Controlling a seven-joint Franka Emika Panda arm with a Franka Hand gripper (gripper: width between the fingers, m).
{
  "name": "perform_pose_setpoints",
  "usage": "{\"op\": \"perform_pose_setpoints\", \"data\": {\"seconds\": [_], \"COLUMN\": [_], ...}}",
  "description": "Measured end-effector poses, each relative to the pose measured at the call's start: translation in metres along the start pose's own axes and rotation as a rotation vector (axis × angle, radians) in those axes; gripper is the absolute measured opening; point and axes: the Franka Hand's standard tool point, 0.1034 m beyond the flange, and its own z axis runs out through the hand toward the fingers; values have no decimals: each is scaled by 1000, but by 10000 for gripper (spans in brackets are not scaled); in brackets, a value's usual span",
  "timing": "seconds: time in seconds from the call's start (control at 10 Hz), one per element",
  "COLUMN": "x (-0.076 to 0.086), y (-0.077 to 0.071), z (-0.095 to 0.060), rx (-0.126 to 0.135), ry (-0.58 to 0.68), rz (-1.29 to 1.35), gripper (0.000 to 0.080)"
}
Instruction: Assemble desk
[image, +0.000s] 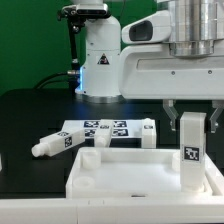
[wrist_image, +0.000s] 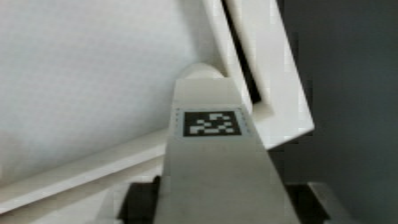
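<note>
The gripper (image: 190, 116) is closed partway. Its two fingers (image: 169, 107) press the sides of one blocky white leg (image: 191, 152), which it holds upright by the upper end. The leg stands at the corner of the tabletop (image: 120, 172) toward the exterior view's right, with its tagged face outward and its lower end down at the level of the tabletop's rim.

The step in hand looks like seating this leg in the round corner socket. To do it well:
- keep the leg plumb and its end centred on the socket;
- press straight down, not at a slant, so the rim does not catch it;
- let go only once the leg stands firm.

A second leg (image: 58, 144) lies loose beyond the tabletop's far rim, toward the exterior view's left. Beside it is a flat white board with printed tags, with two more legs on and beside it.

The socket is hidden in both views. In the wrist view the leg (wrist_image: 214, 130) covers the corner of the tabletop (wrist_image: 89, 90), so I cannot tell whether its end is already in. The fingers show there only as dark slivers, and the arm is cut off above the gripper
</note>
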Motion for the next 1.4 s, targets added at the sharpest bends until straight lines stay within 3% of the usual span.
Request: {"op": "perform_pose_setpoints", "data": {"seconds": [0.2,0.3,0.5,0.7,0.9,1.1,1.3,1.4], "x": [-2,-2,-6,-5,-3,-9,-6,-5], "y": [-2,-1,-4,-4,-5,-10,-7,-7], "z": [0,1,2,2,-4,-6,-5,-6], "rx": [23,50,52,51,64,37,35,20], "ry": [-9,-22,-38,-33,-19,9,11,22], "rz": [340,513,741,643,406,147,64,-107], "gripper": [284,285,287,288,600,634,647,649]}}
